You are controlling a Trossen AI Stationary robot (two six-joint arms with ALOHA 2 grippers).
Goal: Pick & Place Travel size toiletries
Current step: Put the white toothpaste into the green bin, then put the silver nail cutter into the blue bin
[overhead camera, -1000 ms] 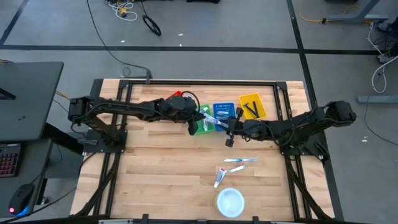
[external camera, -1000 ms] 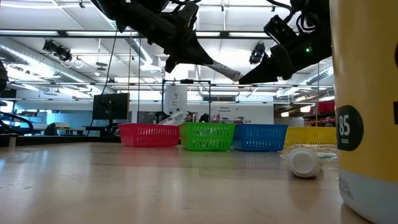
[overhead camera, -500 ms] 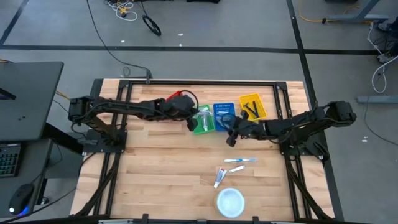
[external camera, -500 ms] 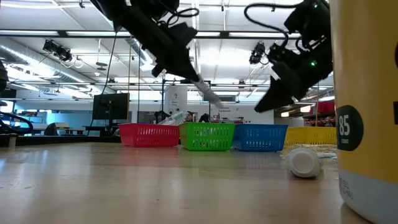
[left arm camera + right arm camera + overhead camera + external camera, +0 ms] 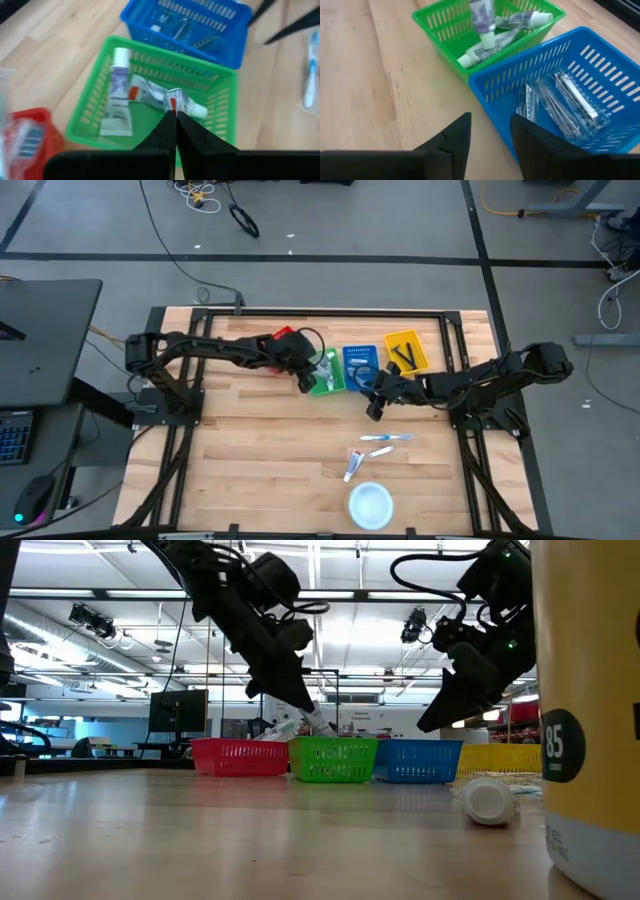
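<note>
Pinching a crimped tube (image 5: pixel 176 101), left gripper (image 5: pixel 175 116) overhangs slatted green basket (image 5: pixel 220 90) (right gripper (image 5: pixel 491 127) parted, empty).

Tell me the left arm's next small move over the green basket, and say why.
Probably open the left gripper. Its fingers are shut on a small tube, held over the green basket, where other tubes already lie. The right gripper hangs open beside the blue basket.

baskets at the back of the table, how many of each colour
red basket: 1
green basket: 1
blue basket: 1
yellow basket: 1
total: 4
</note>
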